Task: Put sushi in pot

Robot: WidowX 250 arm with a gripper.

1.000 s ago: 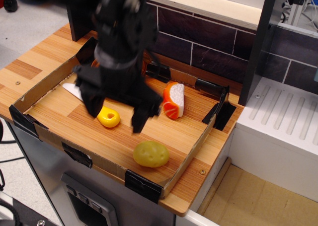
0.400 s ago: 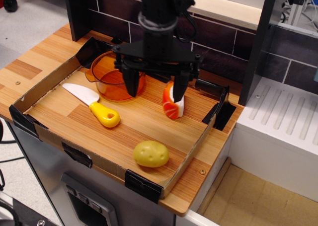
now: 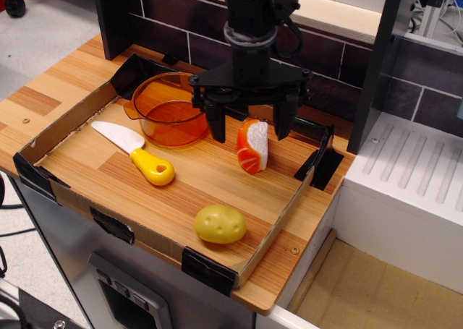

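Observation:
The sushi [image 3: 252, 145], a white rice block with an orange striped top, stands on its side on the wooden board near the back right. The translucent orange pot [image 3: 170, 109] sits at the back left of the board. My black gripper [image 3: 248, 128] hangs open just above the sushi, one finger on its left and one finger [image 3: 281, 122] on its right, not touching it. The pot is to the left of the gripper.
A white knife with a yellow handle [image 3: 139, 152] lies left of centre. A yellow potato [image 3: 219, 223] lies near the front edge. A low cardboard wall [image 3: 66, 129] rims the board. A dark tiled wall runs behind; a white drainer stands to the right.
The gripper has moved from low over the knife at the front left, back and right, to sit open over the sushi. The pot, earlier hidden by the arm, now shows.

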